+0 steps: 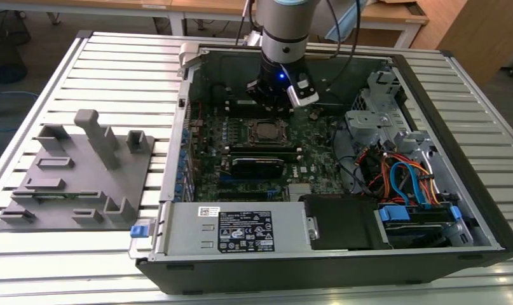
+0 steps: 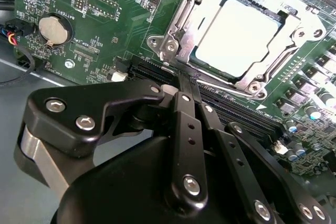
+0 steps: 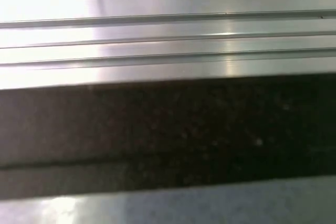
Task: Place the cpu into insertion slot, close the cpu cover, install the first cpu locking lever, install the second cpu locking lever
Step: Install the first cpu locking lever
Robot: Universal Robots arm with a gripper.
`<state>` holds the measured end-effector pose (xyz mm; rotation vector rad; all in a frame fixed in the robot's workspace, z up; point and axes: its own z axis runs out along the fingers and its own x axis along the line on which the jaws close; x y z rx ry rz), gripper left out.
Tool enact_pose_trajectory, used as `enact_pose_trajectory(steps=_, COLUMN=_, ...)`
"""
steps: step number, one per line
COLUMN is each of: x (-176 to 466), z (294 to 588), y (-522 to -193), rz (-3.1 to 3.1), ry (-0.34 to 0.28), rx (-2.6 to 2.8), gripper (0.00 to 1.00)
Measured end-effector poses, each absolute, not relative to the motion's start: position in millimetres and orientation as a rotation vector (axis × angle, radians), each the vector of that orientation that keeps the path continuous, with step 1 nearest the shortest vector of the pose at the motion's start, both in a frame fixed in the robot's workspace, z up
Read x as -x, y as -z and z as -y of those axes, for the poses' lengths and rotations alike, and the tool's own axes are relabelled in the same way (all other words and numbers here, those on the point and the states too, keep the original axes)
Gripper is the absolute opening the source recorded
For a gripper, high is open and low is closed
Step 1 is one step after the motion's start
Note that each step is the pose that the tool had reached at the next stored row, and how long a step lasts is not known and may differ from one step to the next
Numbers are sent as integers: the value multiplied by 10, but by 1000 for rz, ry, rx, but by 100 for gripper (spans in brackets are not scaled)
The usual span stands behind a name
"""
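While the black 2-finger gripper hangs clenched and empty beside the socket, the flat silver-grey square cpu sits under the thin silver metal cpu cover. Stiff, light, fragile; take edges only.

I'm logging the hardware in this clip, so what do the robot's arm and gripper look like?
The arm is a grey cylinder with a dark cable beside it, a black wrist section with a small blue light, and a white camera module. The gripper is matte black, with slim linkage bars and silver screw heads.
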<state>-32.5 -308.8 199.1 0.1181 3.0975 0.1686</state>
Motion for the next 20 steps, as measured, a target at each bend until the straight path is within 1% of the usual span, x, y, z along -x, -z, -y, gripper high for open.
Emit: enact_pose_trajectory(steps=20, x=325, z=3088, y=-2047, rz=-3097, ry=-168, rx=-118, gripper=10)
